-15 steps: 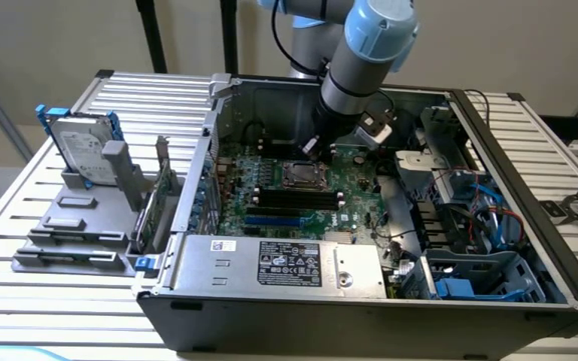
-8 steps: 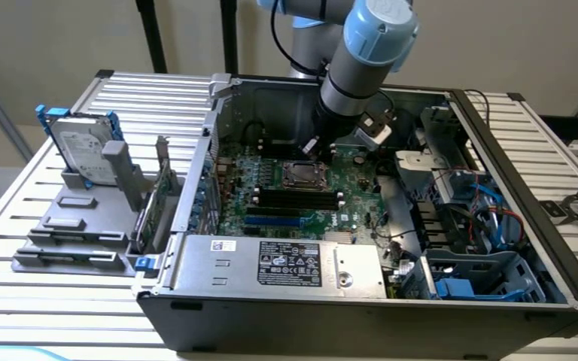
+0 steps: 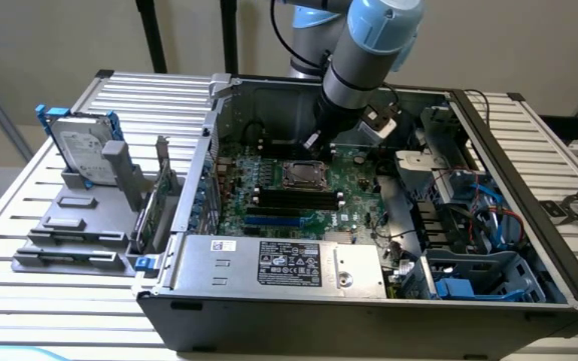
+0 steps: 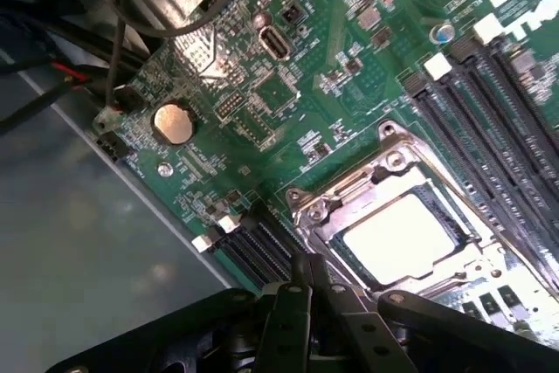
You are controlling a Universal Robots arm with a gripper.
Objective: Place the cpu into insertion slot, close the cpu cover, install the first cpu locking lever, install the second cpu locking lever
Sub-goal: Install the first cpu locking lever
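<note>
Exterior view: closed, empty gripper hangs over the green board, just beside the square metal-rimmed slot near the board's middle. Wrist view: black fingers pressed together; flat silvery cpu seated in the slot, thin shiny cover framing it.

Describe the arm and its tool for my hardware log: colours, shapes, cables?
The arm is a round silver-grey tube with light-blue joint caps; a black cable runs beside it near the top. Its lower end is a black cylinder. The tool is matte black, with slim angular fingers joined by small round pins.
</note>
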